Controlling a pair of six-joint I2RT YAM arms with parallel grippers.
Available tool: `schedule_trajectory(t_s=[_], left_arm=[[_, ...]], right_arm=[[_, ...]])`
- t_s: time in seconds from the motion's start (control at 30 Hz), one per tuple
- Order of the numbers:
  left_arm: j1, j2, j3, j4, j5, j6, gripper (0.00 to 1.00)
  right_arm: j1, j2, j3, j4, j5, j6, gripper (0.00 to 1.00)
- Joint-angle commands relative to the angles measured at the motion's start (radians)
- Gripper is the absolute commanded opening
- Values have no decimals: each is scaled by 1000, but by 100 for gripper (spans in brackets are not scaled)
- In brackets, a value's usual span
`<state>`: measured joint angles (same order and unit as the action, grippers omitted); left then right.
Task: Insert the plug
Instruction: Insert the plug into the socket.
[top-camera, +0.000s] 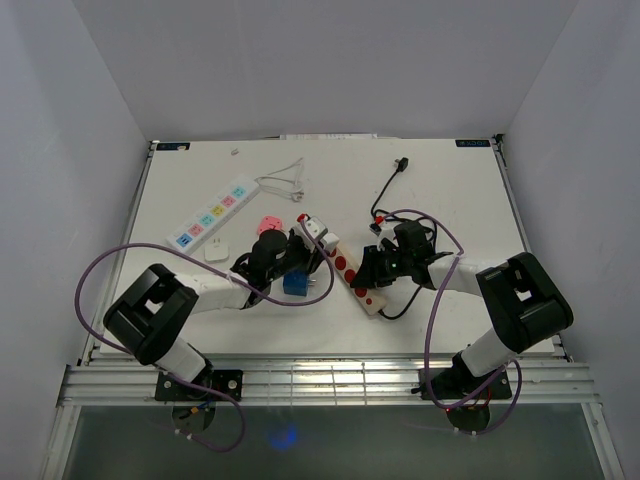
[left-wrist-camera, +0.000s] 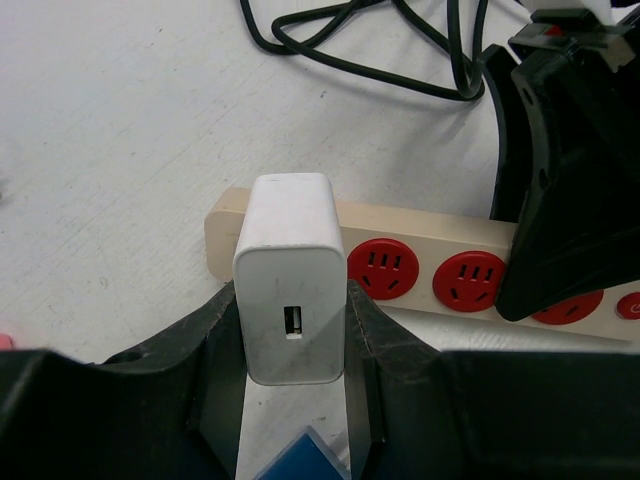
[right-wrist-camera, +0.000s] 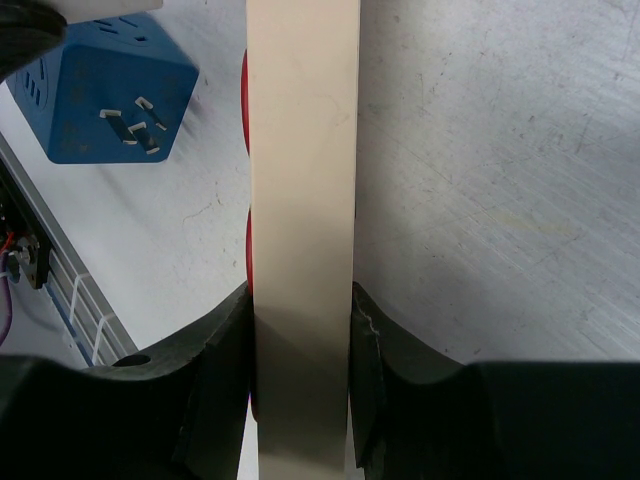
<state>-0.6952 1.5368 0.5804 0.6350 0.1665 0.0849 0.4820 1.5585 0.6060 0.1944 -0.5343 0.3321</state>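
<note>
My left gripper (left-wrist-camera: 292, 350) is shut on a white USB charger plug (left-wrist-camera: 290, 280), held near the left end of a beige power strip (left-wrist-camera: 430, 240) with red sockets (left-wrist-camera: 382, 270). In the top view the plug (top-camera: 314, 228) sits at the far end of the strip (top-camera: 350, 272). My right gripper (right-wrist-camera: 300, 340) is shut on the strip's side (right-wrist-camera: 303, 180), tilting it on edge; it shows in the top view (top-camera: 372, 268). Whether the plug's pins are in a socket is hidden.
A blue cube adapter (top-camera: 295, 284) lies just before the left gripper, also in the right wrist view (right-wrist-camera: 105, 95). A white multi-colour strip (top-camera: 213, 212), a white adapter (top-camera: 217, 252), a pink item (top-camera: 268, 225), a white cable (top-camera: 284, 182) and a black cord (top-camera: 385, 195) lie farther back.
</note>
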Motion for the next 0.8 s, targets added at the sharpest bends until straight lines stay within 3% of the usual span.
schedule_trajectory(t_s=[0.0,0.77], left_arm=[[0,-52,-1,23,30,-8,0],[0,16,52,-44,18,-11,0]], right_arm=[[4,9,-9,-66,22,-24,8],[4,11,-12,-61,16,-21,8]])
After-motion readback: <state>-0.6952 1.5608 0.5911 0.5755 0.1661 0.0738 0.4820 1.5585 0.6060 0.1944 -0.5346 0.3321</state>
